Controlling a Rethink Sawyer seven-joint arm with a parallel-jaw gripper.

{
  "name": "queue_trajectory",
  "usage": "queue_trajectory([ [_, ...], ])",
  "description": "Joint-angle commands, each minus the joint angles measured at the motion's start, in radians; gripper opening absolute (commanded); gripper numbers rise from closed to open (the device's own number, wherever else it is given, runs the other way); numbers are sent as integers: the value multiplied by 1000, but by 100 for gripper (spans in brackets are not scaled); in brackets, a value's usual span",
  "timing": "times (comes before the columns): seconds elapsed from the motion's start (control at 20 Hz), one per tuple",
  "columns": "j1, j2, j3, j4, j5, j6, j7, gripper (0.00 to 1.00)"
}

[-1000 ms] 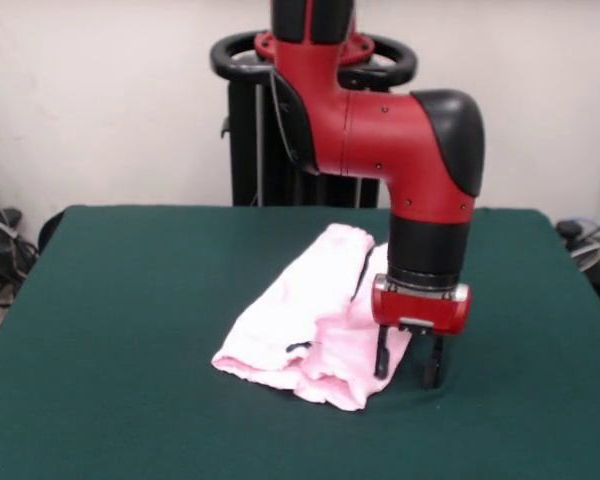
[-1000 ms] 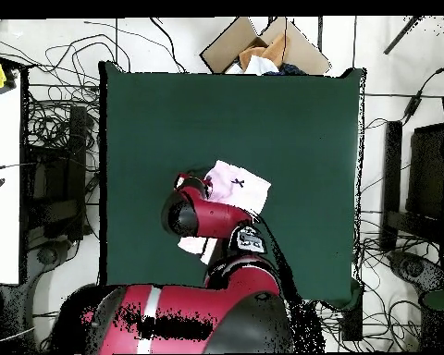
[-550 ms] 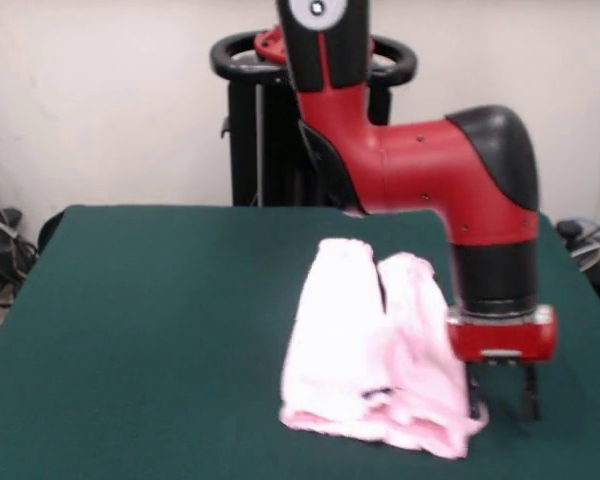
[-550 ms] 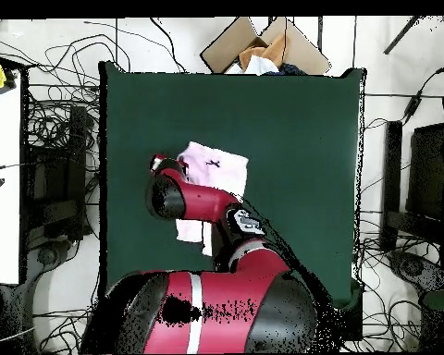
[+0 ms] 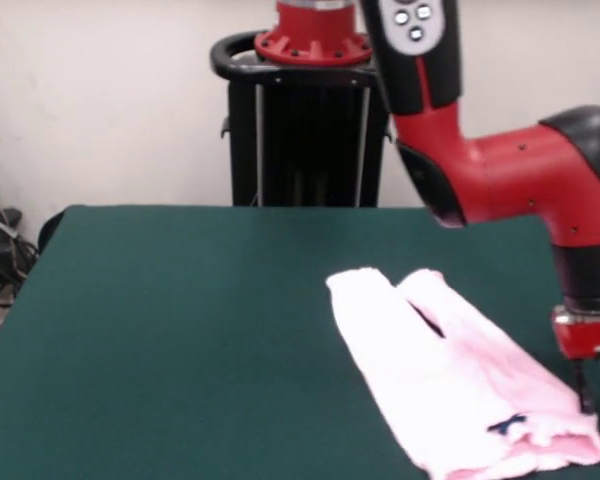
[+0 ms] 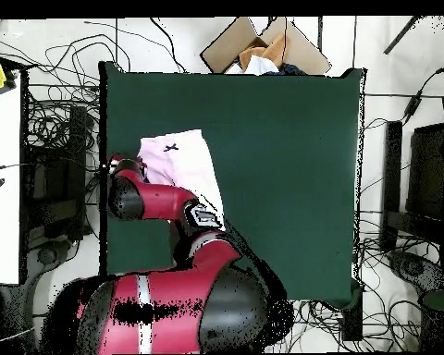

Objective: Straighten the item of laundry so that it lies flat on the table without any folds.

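One pink item of laundry [image 5: 450, 385] lies stretched on the green worktop [image 5: 180, 330]. Beside its waistband stands the gripper [image 5: 584, 392]; whether it grips cannot be told.

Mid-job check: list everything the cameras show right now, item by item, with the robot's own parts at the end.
pants: one, pale pink, spread out on the table, front view right side, waistband with dark bow nearest the camera.
table: one, dark green top.
cardboard box: one, brown, on the floor beyond the table's far edge in the overhead view.
cables: many, black, on the floor around the table.
pedestal: one, black.
arm: one, red and black.
tool: one, at the pants' waistband edge, partly cut off by the picture's edge.
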Motion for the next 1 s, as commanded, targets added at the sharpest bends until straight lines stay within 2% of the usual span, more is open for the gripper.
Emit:
queue_trajectory([
  [0.05,158,-7,-191,-27,138,180,144,100],
  [0.3,158,-47,-273,27,101,190,107,100],
  [0.55,198,-121,-373,53,79,279,99,100],
  [0.75,172,-139,-352,63,35,276,101,100],
  [1.0,178,-176,-346,73,28,320,112,100],
])
